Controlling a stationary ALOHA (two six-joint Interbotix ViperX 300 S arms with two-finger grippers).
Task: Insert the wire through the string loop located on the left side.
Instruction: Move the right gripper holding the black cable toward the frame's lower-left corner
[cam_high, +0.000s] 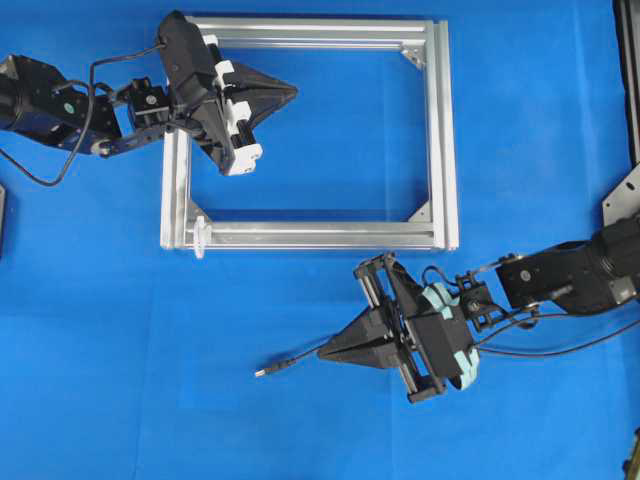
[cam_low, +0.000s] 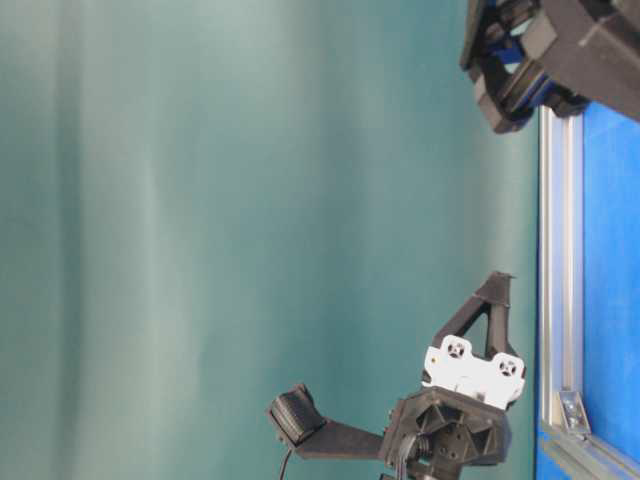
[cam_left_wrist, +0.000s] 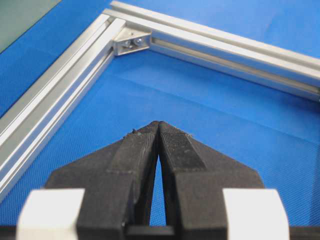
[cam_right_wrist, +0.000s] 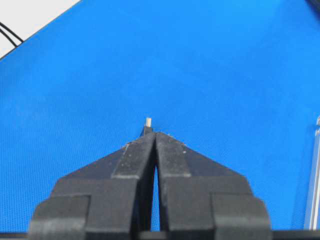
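1. Overhead view: silver frame (cam_high: 440, 130) lies flat on the blue tabletop (cam_high: 100, 350). Left hand (cam_high: 290, 92) sits over the frame's upper left corner, tips pointing right, over the open inside of the frame; fingers pressed together, nothing between them. Right hand (cam_high: 325, 352) is below the frame, well apart from it, tips pointing left, fingers together. The wire (cam_high: 290, 362) shows from the right hand's tips out to the left, ending in a plug with a metal tip. Whether the right hand pinches the wire or only sits over it cannot be told here. The loop (cam_high: 199, 237) shows as a small whitish bit at the frame's lower left corner, well apart from both hands and from the plug.

2. Table-level view (picture turned sideways): left hand (cam_low: 498, 282) is seen from behind near the frame (cam_low: 556, 250), above the blue surface. Part of the right arm shows at the top edge. Wire and loop do not show.

3. Left wrist view: left hand (cam_left_wrist: 159, 125) has its tips touching, empty, above blue cloth inside the frame (cam_left_wrist: 210, 42). A corner bracket (cam_left_wrist: 132, 41) is ahead.

4. Right wrist view: right hand (cam_right_wrist: 154, 134) has its tips together. The wire's plug tip (cam_right_wrist: 148, 122) pokes out just past them.
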